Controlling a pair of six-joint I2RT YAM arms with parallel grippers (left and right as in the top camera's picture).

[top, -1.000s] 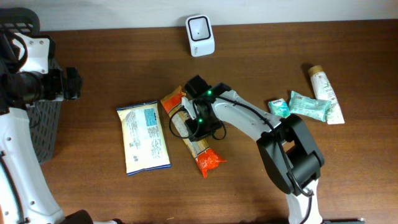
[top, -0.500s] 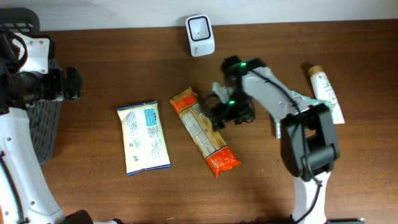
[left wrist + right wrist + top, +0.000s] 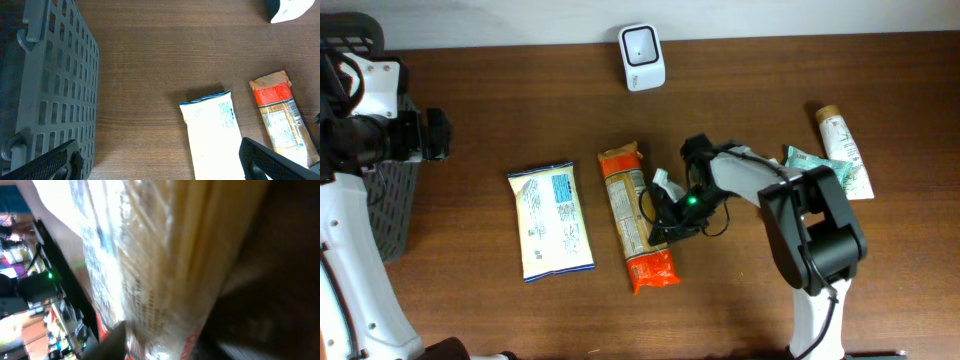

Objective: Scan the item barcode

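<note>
A long pasta packet (image 3: 632,215) with orange-red ends lies nearly straight up and down at the table's middle; the left wrist view shows it too (image 3: 280,120). My right gripper (image 3: 665,215) sits low against its right side. In the right wrist view the packet (image 3: 165,255) fills the blurred frame, with the gripper (image 3: 170,340) still closing at it. A white scanner (image 3: 642,57) stands at the back. My left gripper (image 3: 438,135) hovers at the far left, open and empty (image 3: 162,162), over bare wood.
A white and blue packet (image 3: 550,220) lies left of the pasta. A dark slatted basket (image 3: 390,200) stands at the left edge. Green packets (image 3: 815,170) and a white tube (image 3: 845,150) lie at the right.
The right gripper opened, swung away to the right, then came back and is closing at the pasta packet. The packet has turned from slanted to nearly upright. The left arm has not moved.
</note>
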